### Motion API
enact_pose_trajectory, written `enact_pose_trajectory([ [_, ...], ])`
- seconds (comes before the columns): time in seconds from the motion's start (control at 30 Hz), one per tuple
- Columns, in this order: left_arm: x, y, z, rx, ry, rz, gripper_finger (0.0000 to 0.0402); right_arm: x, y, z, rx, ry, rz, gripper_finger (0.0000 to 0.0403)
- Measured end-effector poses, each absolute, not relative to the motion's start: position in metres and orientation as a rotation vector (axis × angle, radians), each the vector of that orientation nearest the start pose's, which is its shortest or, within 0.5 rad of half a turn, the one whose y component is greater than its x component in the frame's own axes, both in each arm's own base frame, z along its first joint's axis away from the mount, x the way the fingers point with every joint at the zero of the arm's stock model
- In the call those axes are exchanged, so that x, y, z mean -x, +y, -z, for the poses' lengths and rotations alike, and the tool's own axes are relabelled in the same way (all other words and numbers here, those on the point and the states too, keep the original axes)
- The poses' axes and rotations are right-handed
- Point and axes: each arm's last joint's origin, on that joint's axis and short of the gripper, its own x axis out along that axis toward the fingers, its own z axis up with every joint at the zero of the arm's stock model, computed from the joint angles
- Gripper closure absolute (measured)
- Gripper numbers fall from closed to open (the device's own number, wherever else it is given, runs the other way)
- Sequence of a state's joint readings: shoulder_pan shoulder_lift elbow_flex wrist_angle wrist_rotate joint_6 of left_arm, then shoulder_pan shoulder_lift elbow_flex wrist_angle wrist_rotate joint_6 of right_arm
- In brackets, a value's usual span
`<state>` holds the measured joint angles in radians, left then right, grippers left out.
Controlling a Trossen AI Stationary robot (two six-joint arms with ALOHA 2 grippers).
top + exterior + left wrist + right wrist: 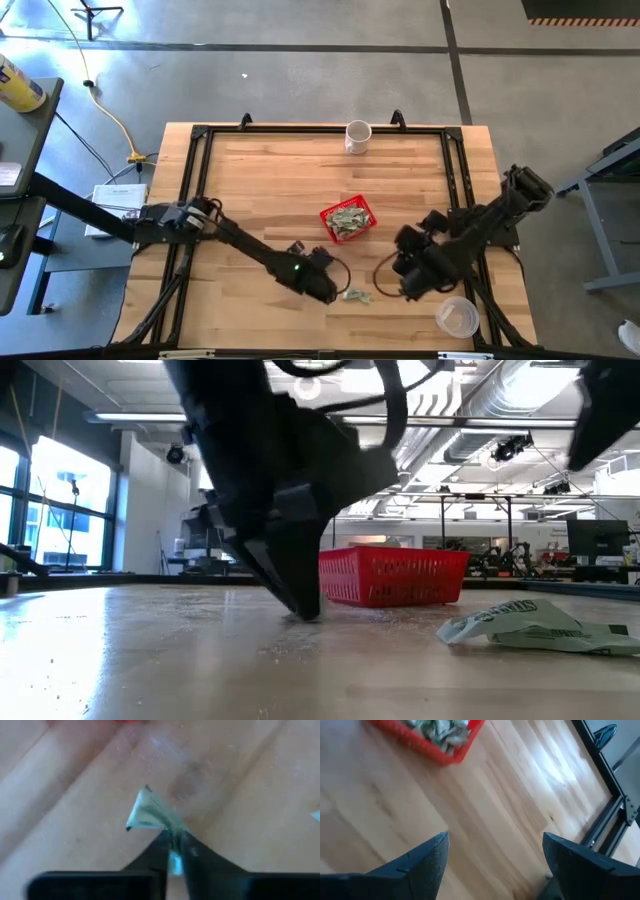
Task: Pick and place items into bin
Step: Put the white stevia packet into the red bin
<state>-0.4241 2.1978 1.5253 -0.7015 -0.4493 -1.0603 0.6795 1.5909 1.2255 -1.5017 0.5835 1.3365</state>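
My left gripper [330, 289] is near the table's near edge, just near-left of the red basket [347, 220]. It is shut on one small crumpled pale green-and-white paper piece [149, 812]. In the low view its fingertips [305, 608] are down at the table top. A second paper piece [356, 295] lies flat on the wood just right of that gripper, and also shows as the paper piece [540, 628] in the low view. The basket holds several more pieces [437, 731]. My right gripper [492, 865] is open and hovers above bare wood right of the basket. My left gripper pinches the paper piece between its two fingers [192, 852], which are on the piece's narrow crumpled end [171, 831]. The rest of the piece sticks out past the fingertips over the wood. It is not lifted clear of the table.
A white mug [358, 136] stands near the far edge. A clear plastic cup [457, 316] stands at the near right corner beside the right arm. A black frame [455, 170] runs around the table's edges. Bare wood lies left of the basket.
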Motion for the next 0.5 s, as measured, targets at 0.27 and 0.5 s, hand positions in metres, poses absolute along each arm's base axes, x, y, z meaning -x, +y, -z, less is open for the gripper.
enact_pose_trajectory([
  [0.27, -0.423, -0.125, -0.187, 0.304, 1.028, -0.547, 0.0369, -0.172, 0.173, -0.249, 0.074, 1.151, 0.745, 0.0091],
  [0.5, -0.452, -0.075, -0.267, 0.185, 0.861, -0.493, 0.0379, -0.149, 0.184, -0.239, 0.119, 1.181, 0.715, 0.0091],
])
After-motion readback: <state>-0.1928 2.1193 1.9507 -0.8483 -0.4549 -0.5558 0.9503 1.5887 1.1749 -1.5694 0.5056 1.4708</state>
